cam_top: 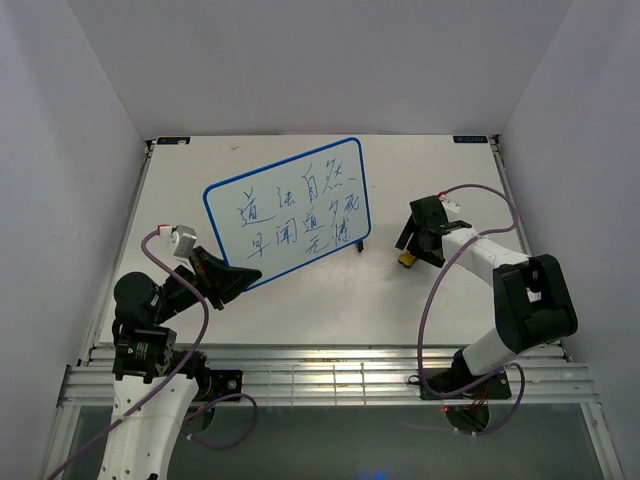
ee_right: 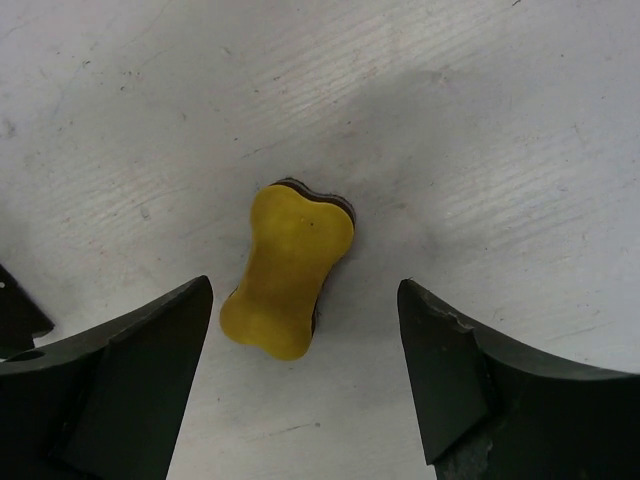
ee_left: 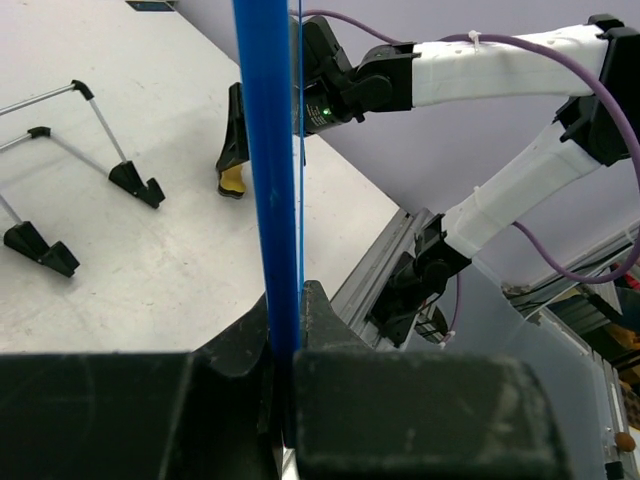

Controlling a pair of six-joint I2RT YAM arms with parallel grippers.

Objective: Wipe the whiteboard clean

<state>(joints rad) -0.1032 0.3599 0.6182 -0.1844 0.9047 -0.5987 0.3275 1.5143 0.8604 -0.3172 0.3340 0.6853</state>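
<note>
Whiteboard (cam_top: 288, 208) stands tilted near the middle of the bench (cam_top: 330, 300), its face covered in three rows of blue handwritten characters (cam_top: 300, 212) inside a thin blue frame (ee_left: 268, 150).

The left gripper (cam_top: 232, 275) is clamped on the board's 7 o'clock corner. In the left wrist view its jaws are pinched narrow around the frame's edge, the blue strip rising straight up out of the gripper (ee_left: 285, 340). At the board's 5 o'clock corner a small black foot (cam_top: 360, 245) meets the bench.

At 3 o'clock from the board, well apart from it, the right gripper (cam_top: 410, 255) hangs low over a yellow eraser (cam_top: 407, 262). In the right wrist view the eraser (ee_right: 290, 275), bone-shaped with a dark underside, lies flat on the bench between the spread fingers (ee_right: 150, 350). The right gripper (ee_right: 305, 288) stands wide, with bare bench showing on either side of the eraser and neither finger touching it. The gap is smaller on the side toward 9 o'clock. The right gripper holds nothing.
</note>
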